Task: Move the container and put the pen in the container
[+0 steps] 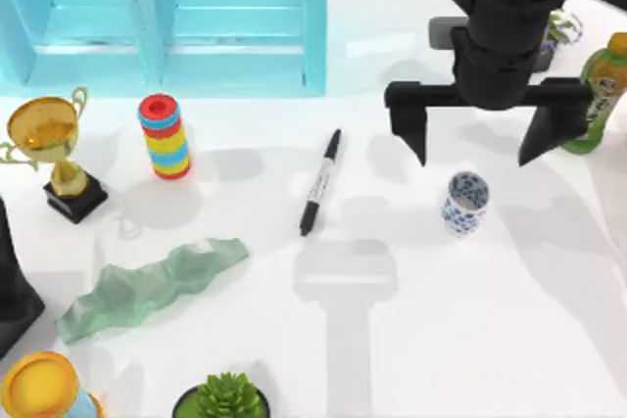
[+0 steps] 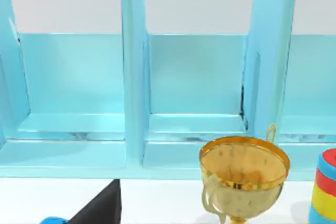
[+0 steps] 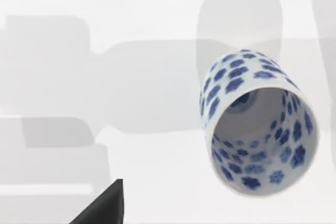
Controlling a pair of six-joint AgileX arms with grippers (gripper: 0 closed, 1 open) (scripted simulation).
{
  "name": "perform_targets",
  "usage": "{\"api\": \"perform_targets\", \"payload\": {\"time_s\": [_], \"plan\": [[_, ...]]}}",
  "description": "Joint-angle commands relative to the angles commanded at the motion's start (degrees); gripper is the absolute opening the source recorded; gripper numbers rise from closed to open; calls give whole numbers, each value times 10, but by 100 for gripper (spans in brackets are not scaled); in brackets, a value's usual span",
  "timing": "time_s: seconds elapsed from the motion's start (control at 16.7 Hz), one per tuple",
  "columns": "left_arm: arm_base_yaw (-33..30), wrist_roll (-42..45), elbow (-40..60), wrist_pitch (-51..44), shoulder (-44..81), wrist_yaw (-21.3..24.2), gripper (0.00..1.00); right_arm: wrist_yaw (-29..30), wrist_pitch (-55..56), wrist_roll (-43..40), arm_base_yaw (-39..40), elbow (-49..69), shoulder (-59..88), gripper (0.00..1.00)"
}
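The container (image 1: 464,203), a small white cup with blue flowers, stands upright right of the table's middle. In the right wrist view the container (image 3: 257,129) shows its hollow inside. My right gripper (image 1: 480,144) hovers just behind and above it, open, with its two black fingers spread wider than the cup and nothing between them. One of its fingers (image 3: 102,205) is well apart from the cup. The pen (image 1: 320,183), black with a pale label band, lies flat near the middle, left of the container. My left arm (image 1: 12,281) is parked at the left edge, its gripper open, one finger (image 2: 102,208) showing.
A blue shelf unit (image 1: 167,17) spans the back left. A gold trophy (image 1: 54,149) and a rainbow ring stack (image 1: 165,136) stand before it. A green crumpled piece (image 1: 147,286), a yellow-topped tub (image 1: 39,389) and a potted plant (image 1: 223,398) sit at the front left. A green bottle (image 1: 602,95) stands at right.
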Motion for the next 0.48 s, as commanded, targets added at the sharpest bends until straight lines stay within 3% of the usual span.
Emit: {"api": "perform_targets", "payload": {"time_s": [0.24,0.48], "plan": [[0,0,0,0,0,0,100,0,-141,-2,0,171,15,100],[0,0,0,0,0,0,100,0,-235,-5,-2,268,20,100]]}}
